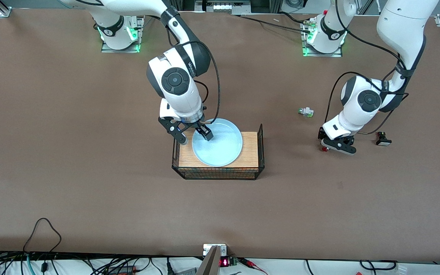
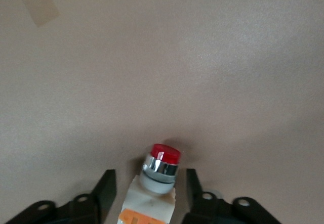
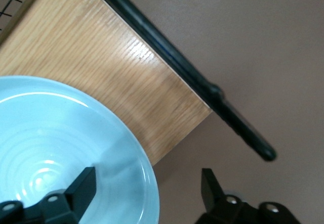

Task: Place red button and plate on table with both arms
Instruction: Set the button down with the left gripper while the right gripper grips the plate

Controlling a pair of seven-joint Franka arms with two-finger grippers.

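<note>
The brown bench (image 1: 71,152) carries a wooden board (image 1: 249,149) with black wire sides, and on it lies the pale blue plate (image 1: 220,151), the right gripper (image 1: 195,136) straddling the plate's rim with jaws wide, one finger inside the plate and one outside. Toward the left arm's end, the left gripper (image 1: 338,147) is low at the bench, its jaws half open and opening around the red button (image 2: 157,176). A green-tipped switch (image 1: 305,112) and a black-and-white switch (image 1: 382,139) lie nearby on the bench.
</note>
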